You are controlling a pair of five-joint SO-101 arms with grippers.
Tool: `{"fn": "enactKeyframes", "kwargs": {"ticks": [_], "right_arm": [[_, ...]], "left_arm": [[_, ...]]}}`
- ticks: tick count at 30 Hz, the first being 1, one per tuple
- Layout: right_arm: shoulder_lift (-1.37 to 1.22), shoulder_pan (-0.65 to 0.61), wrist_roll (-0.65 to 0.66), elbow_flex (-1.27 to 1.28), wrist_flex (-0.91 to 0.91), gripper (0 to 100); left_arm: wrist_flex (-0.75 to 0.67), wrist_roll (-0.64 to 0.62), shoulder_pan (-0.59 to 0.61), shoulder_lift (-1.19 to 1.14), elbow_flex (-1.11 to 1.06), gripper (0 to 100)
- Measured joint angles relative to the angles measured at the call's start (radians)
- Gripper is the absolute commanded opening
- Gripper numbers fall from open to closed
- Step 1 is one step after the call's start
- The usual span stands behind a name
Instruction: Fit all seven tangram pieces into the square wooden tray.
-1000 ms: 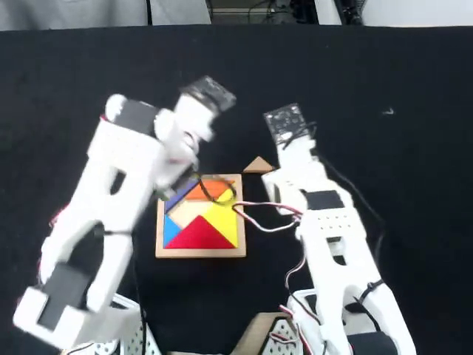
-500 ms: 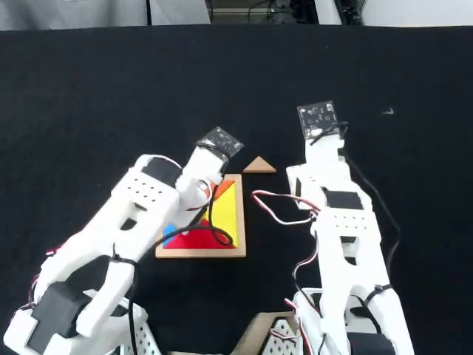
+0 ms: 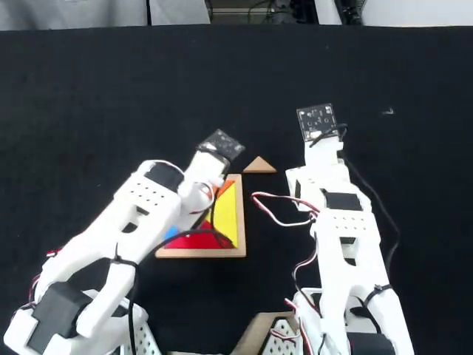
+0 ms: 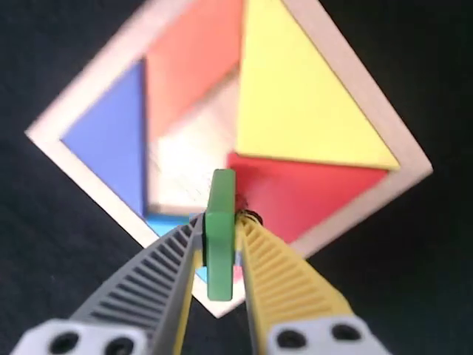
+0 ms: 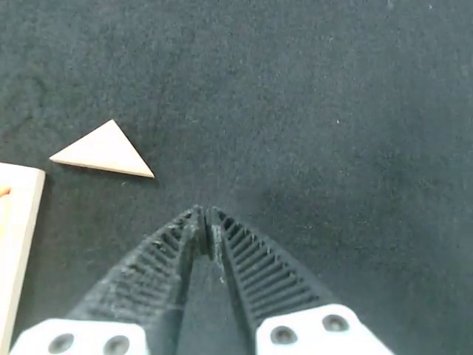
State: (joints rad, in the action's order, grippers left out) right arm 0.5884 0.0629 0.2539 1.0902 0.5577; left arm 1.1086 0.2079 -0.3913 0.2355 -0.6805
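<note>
Left wrist view: left tool (image 4: 219, 220) clamps green piece (image 4: 220, 198) over tray (image 4: 347, 215) holding yellow triangle (image 4: 303, 96), red triangle (image 4: 310, 192).

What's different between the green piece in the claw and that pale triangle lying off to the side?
The green piece is painted; the pale triangle is bare wood. The green piece is held on edge by the left gripper over the tray; the pale triangle lies flat on the table outside it, untouched. Shared: neither sits in the tray yet.
</note>
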Motion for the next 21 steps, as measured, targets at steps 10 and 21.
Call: {"fn": "enactKeyframes", "kwargs": {"ticks": [10,21], "right_arm": [[0.0,0.0,0.0,0.0,0.0,1.1],[0.0,0.0,0.0,0.0,0.0,1.1]], "left_arm": [[-0.101,0.041,0.04,-0.089,-0.012,3],[-0.117,0.049,0.031,-0.138,-0.006,3]]}}
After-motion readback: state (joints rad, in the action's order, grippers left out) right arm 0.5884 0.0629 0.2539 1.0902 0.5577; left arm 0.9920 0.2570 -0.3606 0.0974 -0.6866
